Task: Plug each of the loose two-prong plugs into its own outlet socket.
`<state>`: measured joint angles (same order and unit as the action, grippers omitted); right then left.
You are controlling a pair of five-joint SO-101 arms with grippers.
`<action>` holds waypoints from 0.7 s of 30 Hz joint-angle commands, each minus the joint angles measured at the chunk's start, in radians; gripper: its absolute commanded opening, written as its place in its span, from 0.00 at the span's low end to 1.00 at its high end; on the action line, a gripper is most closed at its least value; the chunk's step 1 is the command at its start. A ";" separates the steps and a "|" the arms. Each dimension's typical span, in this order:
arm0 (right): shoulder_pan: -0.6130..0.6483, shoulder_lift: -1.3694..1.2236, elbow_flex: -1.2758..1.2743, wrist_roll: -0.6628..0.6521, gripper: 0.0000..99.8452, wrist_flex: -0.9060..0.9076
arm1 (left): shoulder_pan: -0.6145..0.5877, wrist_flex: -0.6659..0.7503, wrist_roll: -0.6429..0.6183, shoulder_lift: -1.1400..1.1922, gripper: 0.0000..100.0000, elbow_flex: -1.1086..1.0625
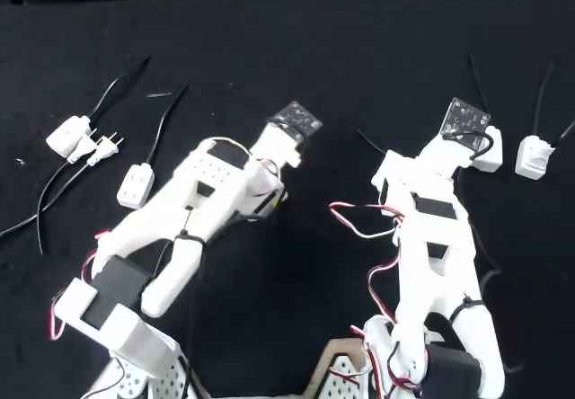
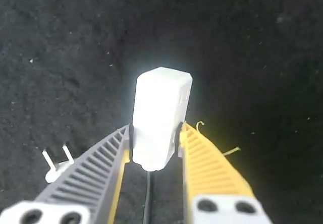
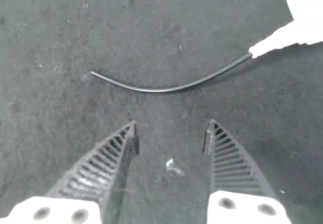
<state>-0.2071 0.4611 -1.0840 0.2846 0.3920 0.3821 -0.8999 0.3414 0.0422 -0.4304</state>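
The left gripper pinches a white box-shaped plastic block between its grey finger and its yellow finger, pads pressed to the block's two sides. A black lead leaves the block's near end and runs back between the fingers. The block's far face is turned away, so slots or prongs cannot be made out. Just beside the grey finger, a small white plug with two upright prongs lies on the black cloth-covered table, its body partly hidden by that finger. From the high view this gripper is tucked under its own arm and the held block cannot be seen. The right gripper hangs above bare cloth with its dark ribbed fingers spread apart, gripping nothing. Beyond its tips a thin black curved cable runs to a white moulded cable end that the frame edge cuts off. In the high view, a loose white two-prong plug on a black lead lies at the left of the table, touching or just beside a white joined socket piece. Near them sits a white rectangular outlet socket. On the right stand a white boxy socket and a second white piece, half covered by the right arm's wrist.
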 commanded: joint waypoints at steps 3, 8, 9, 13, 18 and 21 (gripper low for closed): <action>0.018 -0.001 0.056 0.008 0.20 0.003 | -0.097 -0.005 0.015 -0.008 0.14 0.099; 0.020 -0.001 0.054 0.008 0.20 0.002 | -0.151 -0.005 0.015 -0.008 0.14 0.142; 0.020 -0.001 0.054 0.008 0.20 0.002 | -0.154 -0.005 0.015 -0.008 0.14 0.147; 0.020 -0.001 0.054 0.008 0.20 0.002 | -0.120 -0.008 0.014 -0.008 0.13 0.136; 0.020 -0.001 0.054 0.008 0.20 0.000 | -0.039 -0.078 0.012 -0.017 0.08 0.127; 0.020 -0.001 0.054 0.008 0.20 0.000 | 0.018 -0.158 0.011 -0.018 0.07 0.127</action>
<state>-0.2071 0.4611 -1.0840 0.2846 0.3920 0.3268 -0.9751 0.3445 0.0437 -0.3445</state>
